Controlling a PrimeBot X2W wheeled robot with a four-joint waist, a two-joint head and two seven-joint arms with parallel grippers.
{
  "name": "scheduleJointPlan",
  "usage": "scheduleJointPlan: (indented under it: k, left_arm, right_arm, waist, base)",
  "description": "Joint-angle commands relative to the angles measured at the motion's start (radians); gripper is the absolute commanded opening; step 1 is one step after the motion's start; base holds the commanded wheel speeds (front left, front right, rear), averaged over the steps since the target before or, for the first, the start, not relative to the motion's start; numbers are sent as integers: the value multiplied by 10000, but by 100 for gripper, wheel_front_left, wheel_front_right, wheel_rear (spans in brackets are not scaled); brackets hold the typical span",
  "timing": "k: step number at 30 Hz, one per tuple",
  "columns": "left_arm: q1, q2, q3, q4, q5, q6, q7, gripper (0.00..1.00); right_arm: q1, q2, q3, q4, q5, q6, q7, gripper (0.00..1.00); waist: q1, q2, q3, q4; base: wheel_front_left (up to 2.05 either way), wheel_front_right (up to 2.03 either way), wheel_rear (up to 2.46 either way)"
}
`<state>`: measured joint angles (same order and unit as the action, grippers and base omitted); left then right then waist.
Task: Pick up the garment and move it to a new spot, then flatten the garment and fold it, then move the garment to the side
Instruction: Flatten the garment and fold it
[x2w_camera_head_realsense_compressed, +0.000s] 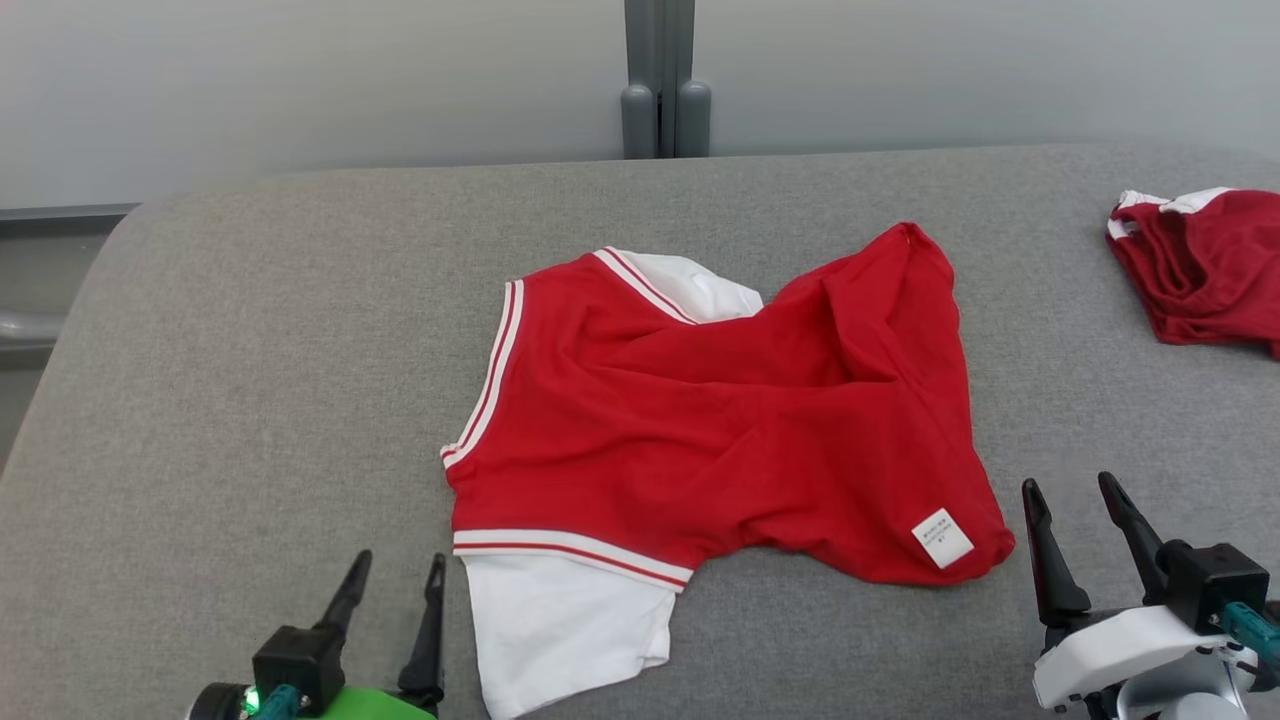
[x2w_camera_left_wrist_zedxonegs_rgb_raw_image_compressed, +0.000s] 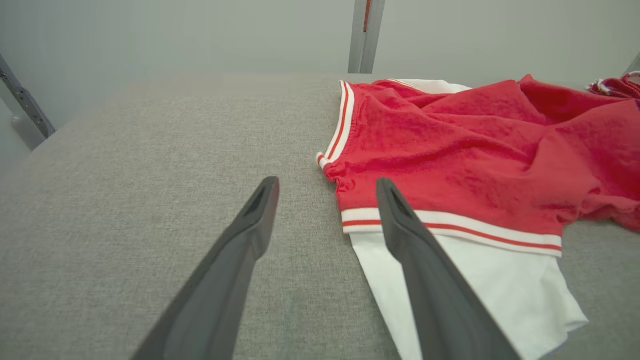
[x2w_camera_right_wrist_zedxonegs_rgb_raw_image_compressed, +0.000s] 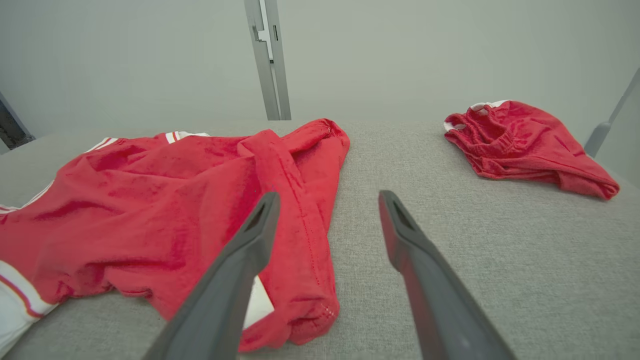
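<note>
**Both grippers empty, garment loose on table**

Your red garment (x2w_camera_head_realsense_compressed: 720, 420) lies rumpled mid-way across the grey table (x2w_camera_head_realsense_compressed: 250, 380) (white sleeve at the near edge). Left gripper (x2w_camera_head_realsense_compressed: 400, 557): jaws spread, holding nothing, just beside that sleeve. Right gripper (x2w_camera_head_realsense_compressed: 1069, 482): jaws spread, holding nothing, near the labelled hem corner. A second red garment (x2w_camera_head_realsense_compressed: 1210, 270) sits well apart, far right.

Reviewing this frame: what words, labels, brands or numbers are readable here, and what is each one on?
Nothing here can be read as text.
The white tag near the hem of the red shirt has a few lines of dark print, too small to read.
The other red garment has no writing that I can make out.
</note>
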<state>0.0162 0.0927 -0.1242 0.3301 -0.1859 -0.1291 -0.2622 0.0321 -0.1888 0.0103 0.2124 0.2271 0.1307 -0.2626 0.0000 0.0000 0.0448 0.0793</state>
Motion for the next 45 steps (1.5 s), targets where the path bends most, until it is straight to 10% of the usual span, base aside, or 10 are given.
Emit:
scheduleJointPlan:
  k: [1,21,23,24,25,36,45]
  left_arm:
    - [-194,-21,-201,263,-133,-25,-30,100]
    - [-784,-245,-2581,3124,-1211,-25,9,100]
    - [-820,-303,-2982,3358,-1562,-33,38,81]
    - [-878,-318,-3141,3426,-1698,-40,47,24]
    - [-938,-334,-3338,3491,-1837,-42,58,0]
    - [-1589,-83,-2845,1807,-3730,-25,-15,0]
    - [-4626,1183,-2420,438,-4114,-25,60,0]
  right_arm:
    - [-255,-75,46,368,50,0,-26,100]
    - [-1950,169,1025,4589,539,0,-2,100]
    - [-1954,274,1163,4657,672,3,1,0]
    - [-1928,313,1113,4589,775,1,1,0]
    - [-1851,355,1021,4461,882,1,1,0]
    - [-1455,272,350,1690,835,0,-14,0]
    - [-4215,-729,1301,1057,1083,0,-15,0]
  waist:
    - [0,0,157,51]
    - [0,0,985,288]
    - [0,0,1000,304]
    - [0,0,1001,315]
    - [0,0,1003,324]
    - [0,0,1174,132]
    - [0,0,1873,-239]
  base:
    - [0,0,0]
    - [0,0,0]
    - [0,0,0]
    - [0,0,0]
    - [0,0,0]
    - [0,0,0]
    - [0,0,0]
